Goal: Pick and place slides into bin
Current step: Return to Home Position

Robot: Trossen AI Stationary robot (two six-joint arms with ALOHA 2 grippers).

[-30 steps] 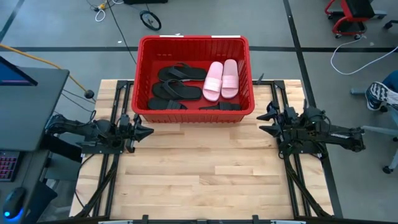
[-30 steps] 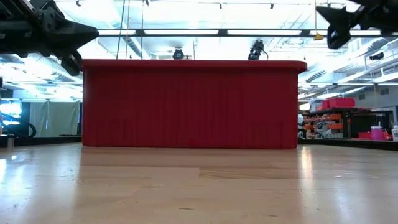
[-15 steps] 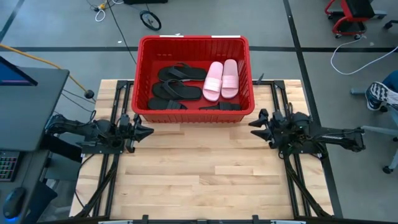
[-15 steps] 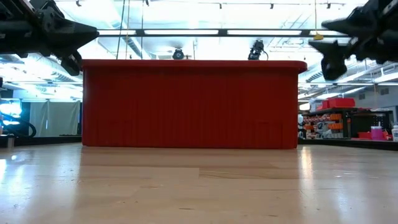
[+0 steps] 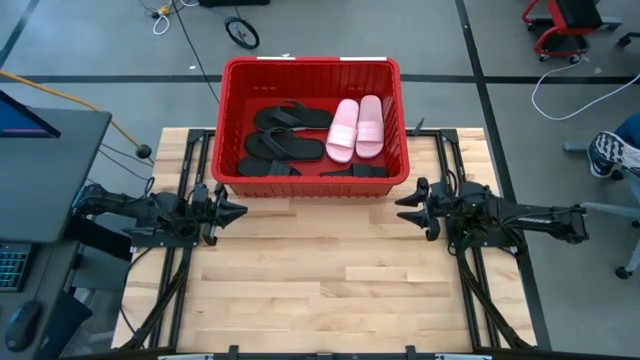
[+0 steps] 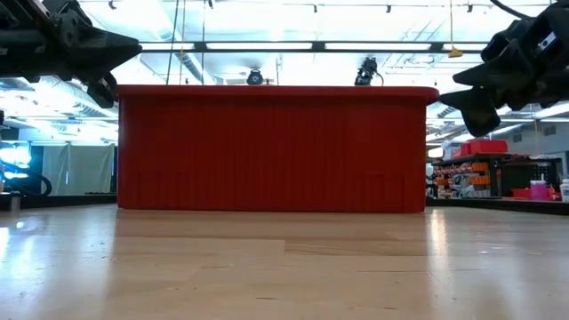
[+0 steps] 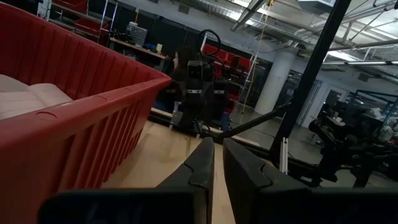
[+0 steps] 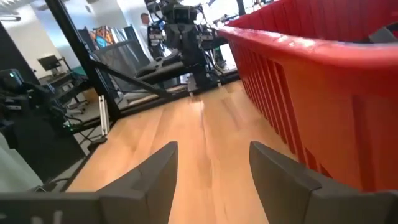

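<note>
The red bin (image 5: 311, 125) stands at the table's far middle; its near wall fills the low view (image 6: 271, 151). Inside lie two pale pink slides (image 5: 356, 127) side by side, two black flip-flops (image 5: 282, 131) and black slides (image 5: 355, 170) by the near wall. My left gripper (image 5: 240, 211) hovers shut and empty near the bin's near left corner. My right gripper (image 5: 402, 208) hovers open and empty near the bin's near right corner, fingers pointing toward the table's left.
The wooden table (image 5: 320, 290) stretches bare in front of the bin. Black frame rails (image 5: 470, 290) run along both sides under the arms. A person's shoe (image 5: 610, 155) shows off the table at the right.
My right gripper has moved toward the table's left and slightly toward its near edge, and has come down clearly in the low view. My left arm has kept still.
</note>
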